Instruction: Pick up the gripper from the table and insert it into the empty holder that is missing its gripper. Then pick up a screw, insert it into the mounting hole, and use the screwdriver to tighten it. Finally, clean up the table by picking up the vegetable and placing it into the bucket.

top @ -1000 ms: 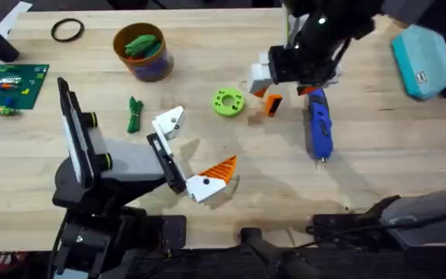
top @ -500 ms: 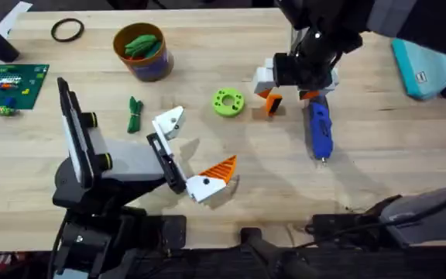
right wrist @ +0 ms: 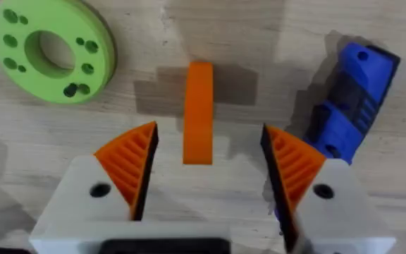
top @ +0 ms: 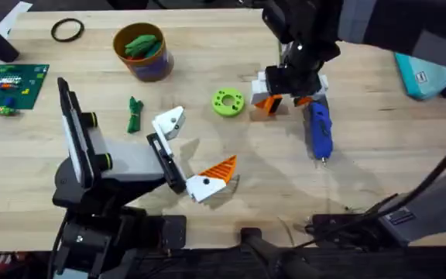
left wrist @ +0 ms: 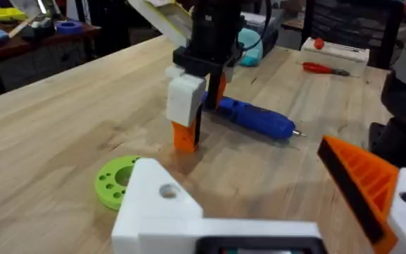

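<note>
The loose orange gripper (right wrist: 199, 113) stands on edge on the table between the fingers of my right gripper (right wrist: 208, 132), which is open and straddles it without touching. From overhead my right gripper (top: 283, 99) hangs low over that spot. The blue screwdriver (top: 318, 130) lies just right of it. My left gripper (top: 194, 147) is open and is held above the table. One side of it is the empty holder (left wrist: 157, 208), a bare white block with a mounting hole (left wrist: 168, 190). The other side carries an orange finger (left wrist: 361, 185). The dark-green vegetable (top: 135, 113) lies left of the holder, below the bucket (top: 147, 66).
A lime-green disc with holes (top: 228, 102) lies just left of my right gripper. A green circuit board (top: 14, 84) and a black ring (top: 67, 29) sit at the far left, and a teal case (top: 428, 70) at the right edge. The bucket holds something green.
My right gripper has moved down, from above the loose orange gripper to straddling it. The left arm has not moved.
</note>
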Available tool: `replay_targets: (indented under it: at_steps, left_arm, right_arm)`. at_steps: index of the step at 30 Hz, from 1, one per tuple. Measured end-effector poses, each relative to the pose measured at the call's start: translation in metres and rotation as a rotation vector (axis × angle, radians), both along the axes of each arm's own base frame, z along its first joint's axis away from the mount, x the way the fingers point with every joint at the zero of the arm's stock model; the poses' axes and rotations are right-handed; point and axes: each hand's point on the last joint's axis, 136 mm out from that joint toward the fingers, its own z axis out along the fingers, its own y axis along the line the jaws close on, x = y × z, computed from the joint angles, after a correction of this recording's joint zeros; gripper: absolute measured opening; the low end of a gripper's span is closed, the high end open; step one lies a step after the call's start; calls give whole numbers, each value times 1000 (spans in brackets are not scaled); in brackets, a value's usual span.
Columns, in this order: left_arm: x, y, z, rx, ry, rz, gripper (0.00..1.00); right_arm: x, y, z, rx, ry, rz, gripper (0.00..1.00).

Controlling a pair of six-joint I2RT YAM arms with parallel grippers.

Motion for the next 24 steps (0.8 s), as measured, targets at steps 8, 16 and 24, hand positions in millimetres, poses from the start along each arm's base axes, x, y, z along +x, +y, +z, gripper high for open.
replay_targets:
  at_steps: [8, 16, 24]
  left_arm:
    - [0, 0, 0, 0, 0, 0, 986]
    - [0, 0, 0, 0, 0, 0, 988]
    - [0, 0, 0, 0, 0, 0, 988]
  right_arm:
    - [2, 1, 0, 2, -7, 19, 610]
    - [6, 4, 0, 14, -25, 24, 362]
    - [8, 7, 1, 28, -32, 25, 15]
